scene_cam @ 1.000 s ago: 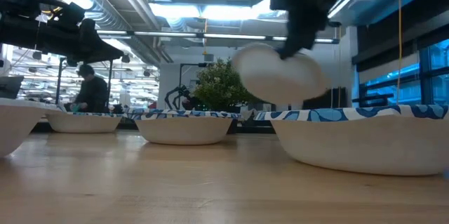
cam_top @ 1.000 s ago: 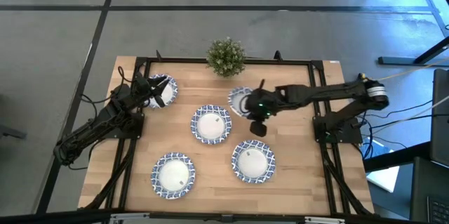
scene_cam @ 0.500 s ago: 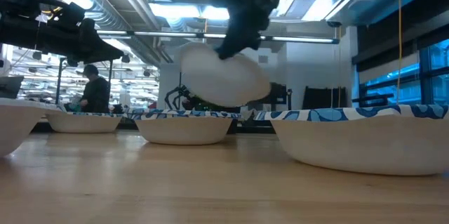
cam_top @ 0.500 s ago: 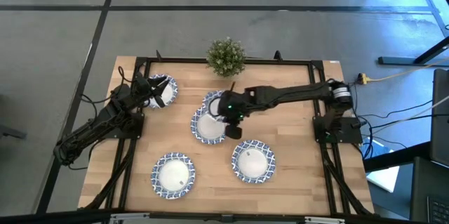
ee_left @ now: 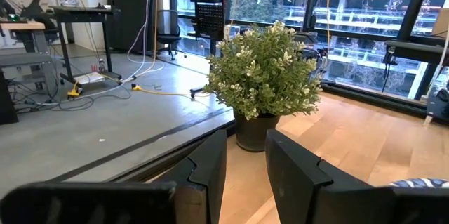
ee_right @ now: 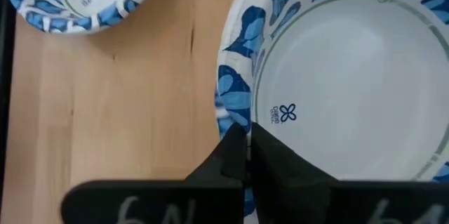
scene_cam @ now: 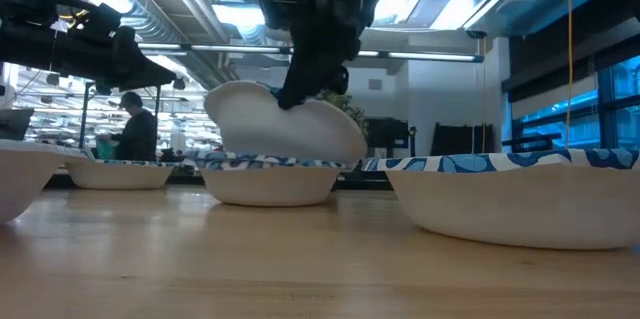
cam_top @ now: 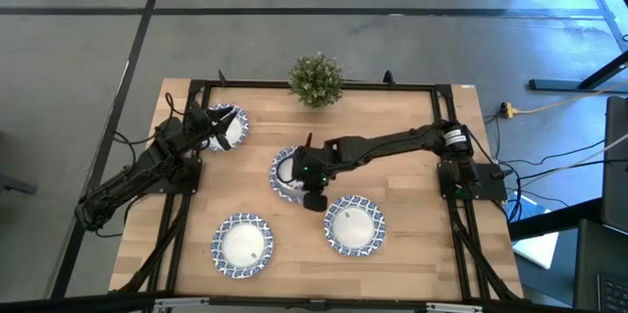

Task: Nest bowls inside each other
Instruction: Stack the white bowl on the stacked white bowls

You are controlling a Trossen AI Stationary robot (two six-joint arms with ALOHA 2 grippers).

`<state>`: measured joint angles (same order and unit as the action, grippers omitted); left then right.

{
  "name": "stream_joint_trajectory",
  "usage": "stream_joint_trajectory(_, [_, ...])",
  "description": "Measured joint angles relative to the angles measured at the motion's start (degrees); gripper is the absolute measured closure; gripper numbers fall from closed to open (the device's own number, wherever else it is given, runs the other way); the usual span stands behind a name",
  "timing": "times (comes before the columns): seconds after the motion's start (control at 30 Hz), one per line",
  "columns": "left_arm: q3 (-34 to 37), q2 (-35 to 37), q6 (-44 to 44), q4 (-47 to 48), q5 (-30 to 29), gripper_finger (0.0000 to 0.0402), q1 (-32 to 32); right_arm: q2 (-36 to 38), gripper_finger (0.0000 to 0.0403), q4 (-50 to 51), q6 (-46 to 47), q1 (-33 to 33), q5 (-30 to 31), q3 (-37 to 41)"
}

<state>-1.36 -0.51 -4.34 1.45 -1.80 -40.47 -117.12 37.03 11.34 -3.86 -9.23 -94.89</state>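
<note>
The bowls are white inside with blue-and-white rims. My right gripper [cam_top: 304, 178] is shut on one bowl [cam_top: 287, 164], which tilts over the centre bowl [scene_cam: 270, 184]. In the low view the held bowl [scene_cam: 285, 131] has its lower side at the centre bowl's rim. Other bowls sit flat on the table at the near left [cam_top: 242, 244], near right [cam_top: 353, 225] and far left [cam_top: 228, 127]. My left gripper [cam_top: 208, 129] is open beside the far-left bowl, its fingers [ee_left: 210, 171] pointing at the plant. My right gripper pinches the held bowl's rim [ee_right: 235, 115] on its near side, one finger [ee_right: 277, 164] inside the bowl and the other outside. The fingers come from above, slanting down. The bowl is tilted, its left side raised, its lower side on the centre bowl [scene_cam: 330, 164].
A small green potted plant [cam_top: 316, 79] stands at the table's far edge, also filling the left wrist view [ee_left: 263, 83]. Dark frame rails [cam_top: 444, 136] run along the table's sides. Bare wood lies between the bowls [cam_top: 294, 225]. A person [scene_cam: 135, 129] stands in the room behind.
My right gripper has carried the bowl from right of centre toward the table's left and then its near edge, and down. The bowl was lifted clear and now sits tilted on the centre bowl. The gripper has stayed shut on the rim.
</note>
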Motion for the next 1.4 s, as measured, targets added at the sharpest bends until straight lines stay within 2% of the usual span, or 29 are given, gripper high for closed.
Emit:
stream_joint_trajectory(0.17, [0.01,0.00,-0.01,0.00,0.00,0.0306,-0.01,0.00,0.0382,-3.02,1.90,-0.11,-0.04,0.00])
stream_joint_trajectory(0.63, [0.02,0.00,0.01,0.00,-0.02,0.0306,-0.02,0.00,0.0294,-4.21,3.30,-0.11,-1.44,0.00])
stream_joint_trajectory(0.77, [-0.01,0.00,0.01,0.00,-0.02,0.0306,-0.02,0.01,0.0288,-3.65,1.95,-0.08,-1.71,0.00])
stream_joint_trajectory(0.93, [0.01,0.00,-0.03,0.00,-0.01,0.0306,-0.02,0.40,0.0287,2.01,-1.37,-0.08,-3.01,0.00])
stream_joint_trajectory(1.23, [-0.01,0.00,-0.02,0.00,-0.02,0.0306,-0.02,1.26,0.0287,12.75,-2.01,-0.45,-0.35,0.03])
stream_joint_trajectory(1.4, [0.00,0.00,0.00,0.01,-0.02,0.0306,-0.02,6.29,0.0287,13.38,-1.13,-2.09,3.26,3.09])
